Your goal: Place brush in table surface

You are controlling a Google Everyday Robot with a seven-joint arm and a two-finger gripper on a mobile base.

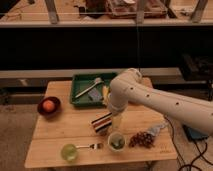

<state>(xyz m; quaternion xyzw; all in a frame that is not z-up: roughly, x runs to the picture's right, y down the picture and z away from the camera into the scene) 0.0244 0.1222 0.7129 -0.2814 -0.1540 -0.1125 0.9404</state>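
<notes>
Tabletop scene, read left to right with the green tray (pixel 80 77) as landmark. Left of the tray and a little nearer the camera, a dark bowl (pixel 48 106) held an orange fruit (pixel 48 105). In front of the tray, at the near edge of the table surface (pixel 65 125), stood a small green cup (pixel 68 151) with a short metal fork (pixel 93 146) just beside it. The brush (pixel 87 88) lay slantwise inside the tray, its wider pale head toward the far right, untouched and not yet on the tabletop; a yellow object (pixel 105 92) lay at the tray's right end. The gripper (pixel 116 123) hung in front of the tray's right corner, just beside a striped block (pixel 102 123) and above a small bowl (pixel 116 142); how far open it stood, and whether it held anything, could not be told. Judged step: the approach, before any grasp. The next move called for carrying the gripper back over the tray, descending onto the thin handle, and lifting it clear of the tray's rim.
</notes>
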